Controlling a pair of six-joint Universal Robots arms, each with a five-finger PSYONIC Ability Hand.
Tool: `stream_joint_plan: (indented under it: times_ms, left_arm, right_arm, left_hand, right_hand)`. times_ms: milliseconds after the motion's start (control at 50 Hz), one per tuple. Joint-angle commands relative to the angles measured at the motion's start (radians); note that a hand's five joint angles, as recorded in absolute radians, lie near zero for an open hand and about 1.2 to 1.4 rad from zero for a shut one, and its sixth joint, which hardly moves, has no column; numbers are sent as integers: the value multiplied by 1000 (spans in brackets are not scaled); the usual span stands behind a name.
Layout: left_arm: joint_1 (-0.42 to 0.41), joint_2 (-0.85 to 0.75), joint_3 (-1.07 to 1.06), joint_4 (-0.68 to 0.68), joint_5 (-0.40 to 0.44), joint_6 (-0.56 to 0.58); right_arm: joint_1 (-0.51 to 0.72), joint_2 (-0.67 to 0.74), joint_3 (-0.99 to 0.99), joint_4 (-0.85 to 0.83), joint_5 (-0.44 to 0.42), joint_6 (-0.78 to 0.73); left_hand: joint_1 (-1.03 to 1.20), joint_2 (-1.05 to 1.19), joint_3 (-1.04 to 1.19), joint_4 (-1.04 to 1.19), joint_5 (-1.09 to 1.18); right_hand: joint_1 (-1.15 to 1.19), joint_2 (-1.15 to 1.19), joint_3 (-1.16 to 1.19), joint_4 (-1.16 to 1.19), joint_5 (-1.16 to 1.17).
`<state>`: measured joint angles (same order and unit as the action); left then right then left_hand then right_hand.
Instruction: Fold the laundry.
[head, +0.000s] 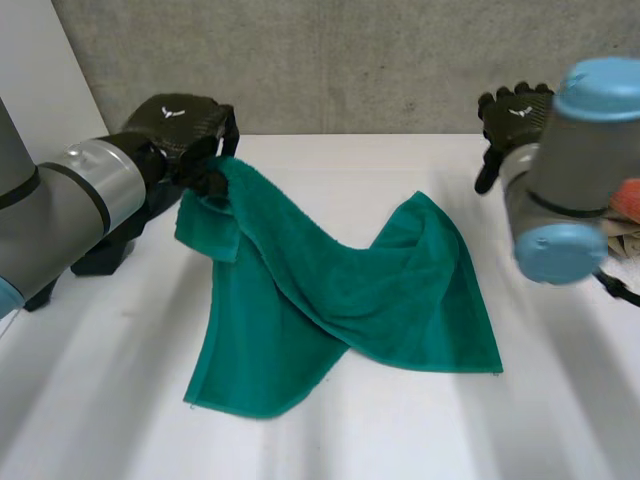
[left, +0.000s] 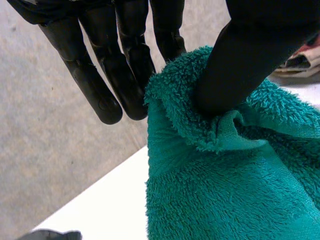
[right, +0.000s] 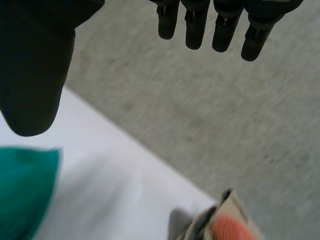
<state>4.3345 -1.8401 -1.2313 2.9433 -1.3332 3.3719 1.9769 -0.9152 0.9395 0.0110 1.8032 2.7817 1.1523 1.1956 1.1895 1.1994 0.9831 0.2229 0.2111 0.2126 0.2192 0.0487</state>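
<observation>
– One green terry towel (head: 340, 300) lies rumpled across the middle of the white table (head: 560, 430), a far corner lifted off it in the robot's left hand (head: 185, 125). What has that hand got, exactly?
– A pinch. In the left wrist view its thumb (left: 240, 65) presses a bunched fold of the edge against the fingers (left: 165, 35) behind the cloth, while the other fingers stand straight beside it, clear of the towel
– And the right hand (head: 512, 112)?
– Up at the far right by the grey wall (head: 350, 60), well apart from the towel, its fingers (right: 197, 30) loose and spread, nothing in them
– How will the towel handle?
– Soft and light by the look of it, thick pile, no stiffness. It sags from the lifted corner and drapes in a twisted ridge, so it will likely follow a pull and slump wherever it is unsupported. The pile should give a sure grip. The near corners lie flat and exposed, and the one on the right arm's side looks the sensible second hold, so the cloth can be drawn taut between two corners before any fold
</observation>
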Motion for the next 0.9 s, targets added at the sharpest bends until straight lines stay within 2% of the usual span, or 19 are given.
stream_joint_plan:
  times_ms: [20,120,180,240,320,440,580,720,780,800,820,900]
  left_arm:
    - [-30,10,32,-3,-4,-6]
    - [-42,10,52,-9,-4,-25]
    - [-48,18,61,-19,-4,-35]
    - [-56,30,65,-26,-4,-40]
    - [-64,45,70,-27,-4,-42]
    - [-61,61,79,-27,-4,-48]
    - [-67,74,104,-39,-7,-69]
    - [-79,99,124,-64,-9,-103]
    - [-76,113,125,-67,-9,-115]
    - [-73,119,124,-67,-11,-120]
    - [-72,122,121,-67,-11,-121]
    - [-55,122,104,-67,-15,-120]
  right_arm:
    - [-26,-227,324,227,-132,82]
    - [-47,-318,577,251,-281,153]
    - [-44,-335,697,224,-338,165]
    - [-36,-341,774,164,-354,170]
    - [17,-338,878,-29,-347,208]
    - [76,-311,912,-187,-329,280]
    - [134,-240,884,-249,-234,404]
    - [200,-153,828,-335,-64,489]
    - [215,-120,794,-348,-7,490]
    - [218,-113,783,-356,20,486]
    - [218,-114,780,-361,34,487]
    - [203,-194,786,-396,76,480]
  left_hand:
    - [244,201,207,197,239]
    - [244,201,207,197,239]
    - [244,201,207,197,239]
    - [244,201,207,197,239]
    - [244,201,207,197,239]
    - [244,201,207,197,239]
    - [244,201,207,197,239]
    - [244,201,207,197,239]
    - [244,201,207,197,239]
    - [244,201,207,197,239]
    - [244,201,207,197,239]
    - [244,201,207,197,239]
  right_hand:
    - [-5,7,6,-1,-5]
    - [198,210,208,201,197]
    - [265,277,276,269,265]
    - [278,289,288,281,277]
    - [228,240,238,232,228]
    - [222,234,232,225,221]
    - [225,237,235,228,224]
    - [304,315,314,307,303]
    - [602,614,612,606,602]
    - [1083,1095,1093,1087,1083]
    - [1172,1184,1183,1176,1172]
    - [1173,1185,1184,1177,1173]
